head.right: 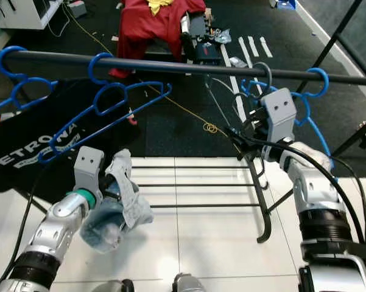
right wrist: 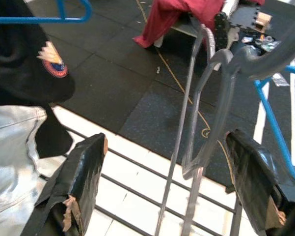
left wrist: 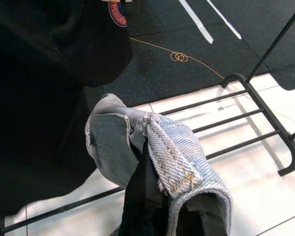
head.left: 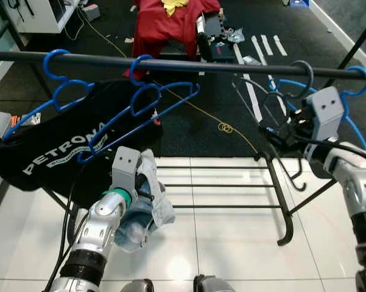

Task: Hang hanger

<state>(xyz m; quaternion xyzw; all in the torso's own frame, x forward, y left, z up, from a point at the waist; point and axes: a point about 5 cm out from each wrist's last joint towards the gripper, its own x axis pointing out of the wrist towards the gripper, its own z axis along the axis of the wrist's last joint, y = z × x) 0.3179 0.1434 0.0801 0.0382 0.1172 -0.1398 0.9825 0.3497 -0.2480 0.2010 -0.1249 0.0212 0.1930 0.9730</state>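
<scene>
A grey wire hanger (head.left: 306, 68) hangs by its hook on the black rail (head.left: 231, 66), right of centre. My right gripper (right wrist: 164, 140) is open just below the rail, and the hanger's wire body (right wrist: 206, 123) passes between its fingers (right wrist: 73, 191) without being clamped. An empty blue hanger (head.left: 147, 97) hangs tilted on the rail's left part. My left gripper (head.left: 147, 193) is low in front of the rack, shut on a bunched pale denim garment (left wrist: 172, 157).
A black Petronas shirt (head.left: 55, 152) hangs on a blue hanger at the far left. Another blue hanger (head.left: 356, 82) sits at the rail's right end. The rack's low bars (head.left: 219, 185) cross the white tiles. A yellow cable (head.left: 225, 128) and red cloth (head.left: 170, 24) lie beyond.
</scene>
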